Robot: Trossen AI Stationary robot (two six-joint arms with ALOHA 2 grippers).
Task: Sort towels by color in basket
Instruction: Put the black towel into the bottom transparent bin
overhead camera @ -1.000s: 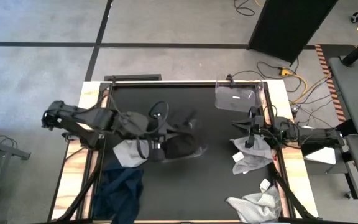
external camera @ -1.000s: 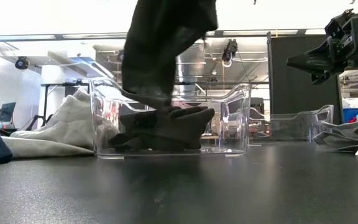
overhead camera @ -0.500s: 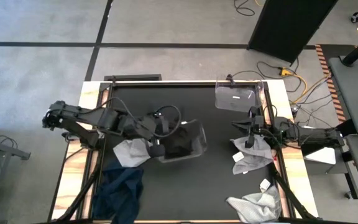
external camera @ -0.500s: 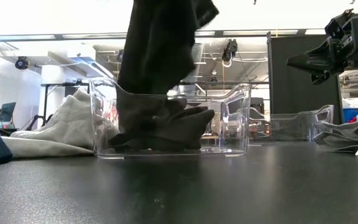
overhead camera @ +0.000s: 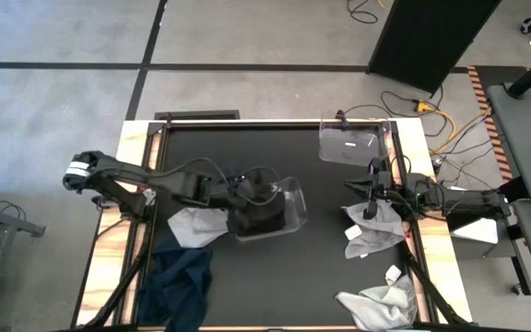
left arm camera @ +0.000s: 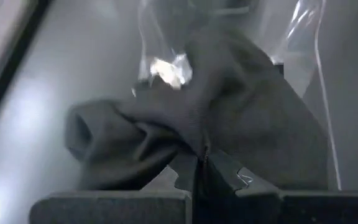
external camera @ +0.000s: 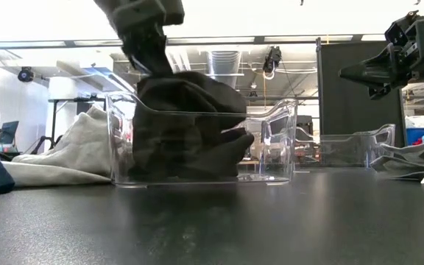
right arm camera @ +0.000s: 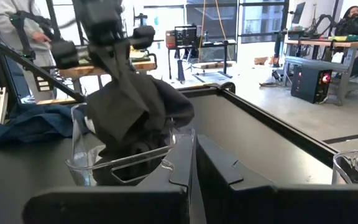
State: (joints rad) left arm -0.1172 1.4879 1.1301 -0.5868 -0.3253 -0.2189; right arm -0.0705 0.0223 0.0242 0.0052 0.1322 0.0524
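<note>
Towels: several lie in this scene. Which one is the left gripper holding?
The black towel, pinched by the left gripper inside the clear bin. The grey towels and navy towel lie loose on the table.

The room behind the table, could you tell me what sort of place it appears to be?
Probably a robotics lab or workshop: exposed ceiling ducts, workbenches with a computer tower, and loose cables across a concrete floor.

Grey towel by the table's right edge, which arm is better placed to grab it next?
Probably the right. The right gripper hovers shut over that grey towel, while the left gripper is at the clear bin, shut on the black towel.
</note>
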